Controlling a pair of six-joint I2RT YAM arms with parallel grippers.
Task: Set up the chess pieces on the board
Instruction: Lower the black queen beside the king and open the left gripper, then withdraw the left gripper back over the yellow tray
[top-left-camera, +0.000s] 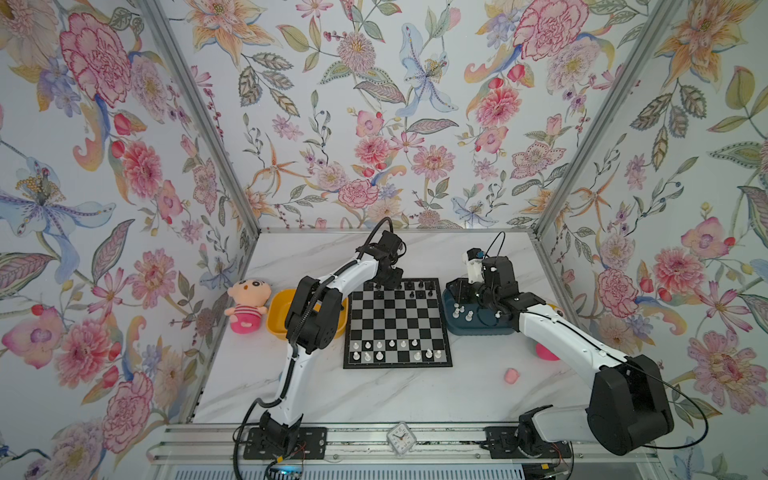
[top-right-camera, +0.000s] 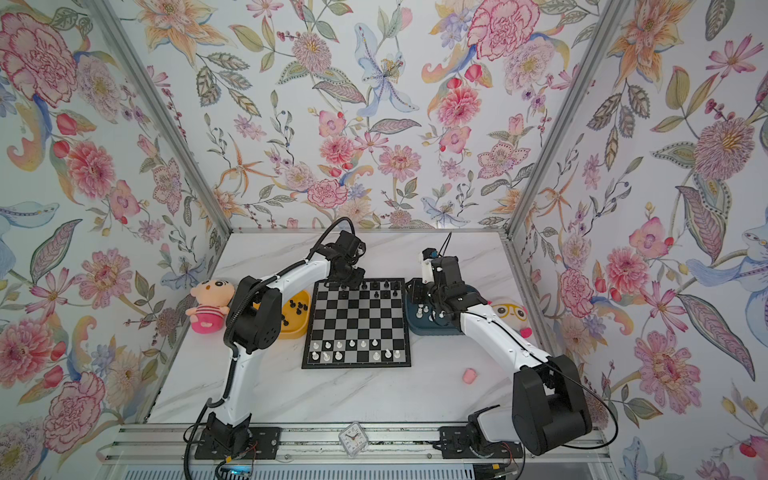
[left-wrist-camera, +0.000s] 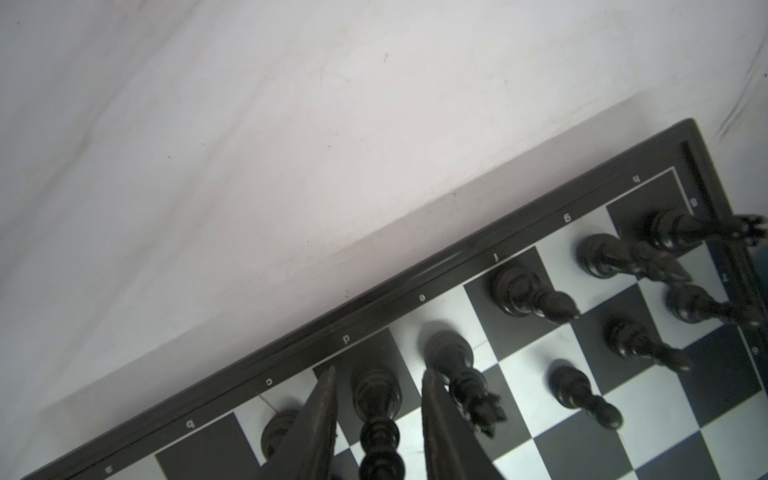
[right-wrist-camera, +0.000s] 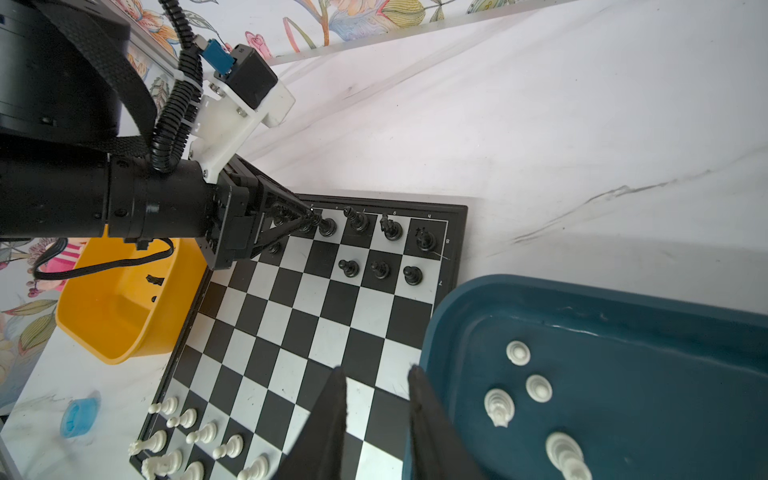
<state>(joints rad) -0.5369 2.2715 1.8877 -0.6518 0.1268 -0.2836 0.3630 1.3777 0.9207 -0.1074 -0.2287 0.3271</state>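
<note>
**A:** Where is the left tool (left-wrist-camera: 378, 370)?

**B:** At the far rank of the chessboard (top-left-camera: 397, 365). Its fingers are apart, straddling a tall black piece (left-wrist-camera: 376, 392) that stands on the d square, with a gap on each side.

**A:** What might go wrong?

**B:** If it lifts out crooked, a finger could clip that piece or the crowned black neighbour (left-wrist-camera: 451, 353) just beside it and topple the row. The right tool (right-wrist-camera: 376, 369) hangs empty, fingers apart, by the dark blue tray (right-wrist-camera: 623, 328) of white pieces (right-wrist-camera: 538, 388). A sloppy pinch there could tip one.
</note>
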